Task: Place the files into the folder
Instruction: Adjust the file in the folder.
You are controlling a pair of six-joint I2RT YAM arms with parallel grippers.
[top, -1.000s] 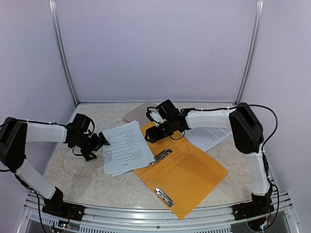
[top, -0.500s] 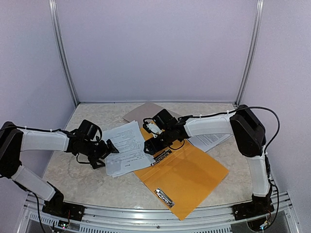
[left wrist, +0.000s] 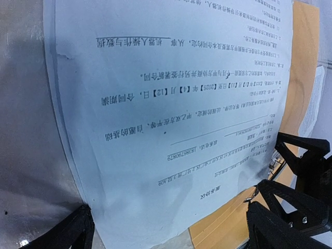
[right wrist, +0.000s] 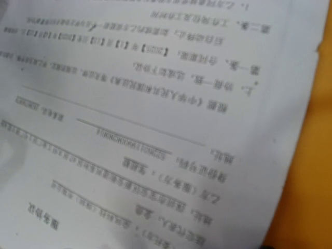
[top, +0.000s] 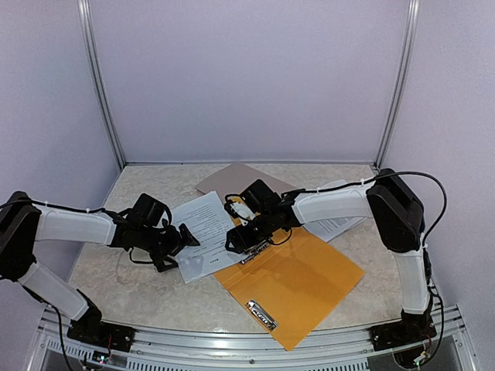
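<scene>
Two grippers have closed in on the files (top: 204, 222) since a second ago: left gripper (top: 186, 243), jaws wide, now at their 9 o'clock edge, right gripper (top: 234, 243), jaws parted, at their 3 o'clock edge, files overlapping the folder's (top: 309, 280) 10 o'clock corner.

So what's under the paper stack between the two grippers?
The files overlap the orange folder along their right edge; the rest lies on the table. Anything beneath their middle is covered.
</scene>
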